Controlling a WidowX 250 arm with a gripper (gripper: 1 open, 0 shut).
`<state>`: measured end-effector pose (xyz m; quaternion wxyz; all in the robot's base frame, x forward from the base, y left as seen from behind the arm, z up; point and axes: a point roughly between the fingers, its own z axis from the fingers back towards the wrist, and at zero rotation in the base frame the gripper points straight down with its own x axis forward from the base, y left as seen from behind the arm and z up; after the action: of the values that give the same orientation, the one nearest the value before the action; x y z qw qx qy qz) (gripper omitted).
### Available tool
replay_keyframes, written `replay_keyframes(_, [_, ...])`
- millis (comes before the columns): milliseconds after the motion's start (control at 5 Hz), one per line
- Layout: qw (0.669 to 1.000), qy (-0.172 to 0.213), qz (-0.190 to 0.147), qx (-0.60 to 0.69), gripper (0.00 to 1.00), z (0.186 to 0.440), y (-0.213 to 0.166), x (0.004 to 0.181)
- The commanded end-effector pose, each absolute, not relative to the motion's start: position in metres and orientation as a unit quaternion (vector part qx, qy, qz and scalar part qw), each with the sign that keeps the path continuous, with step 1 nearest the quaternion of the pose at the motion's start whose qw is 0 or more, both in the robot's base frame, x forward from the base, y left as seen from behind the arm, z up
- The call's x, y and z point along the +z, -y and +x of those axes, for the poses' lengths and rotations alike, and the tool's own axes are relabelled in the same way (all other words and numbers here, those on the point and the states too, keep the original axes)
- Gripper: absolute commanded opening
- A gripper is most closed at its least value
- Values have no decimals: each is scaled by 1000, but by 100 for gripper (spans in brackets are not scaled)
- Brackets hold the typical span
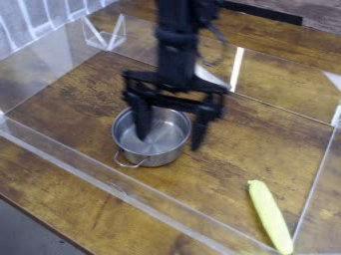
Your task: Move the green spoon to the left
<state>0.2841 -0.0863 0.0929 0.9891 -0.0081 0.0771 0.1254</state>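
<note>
While the green spoon [270, 217] is lying untouched on the wooden table [266, 129] near the lower right corner, the task is looking barely begun. Well apart from it, the gripper [170, 120] is hanging with jaws spread wide and empty, one finger over the steel pot [151, 136]. Reaching, grasping and carrying the spoon leftward are all remaining.
</note>
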Motion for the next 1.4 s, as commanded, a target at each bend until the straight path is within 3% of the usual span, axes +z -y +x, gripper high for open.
replay_keyframes(0, [981, -38, -30, 190, 100, 296, 132, 101])
replay_keyframes(400, [963, -29, -44, 266, 100, 300, 151, 86])
replay_keyframes(1200, [942, -32, -48, 331, 100, 313, 138, 50])
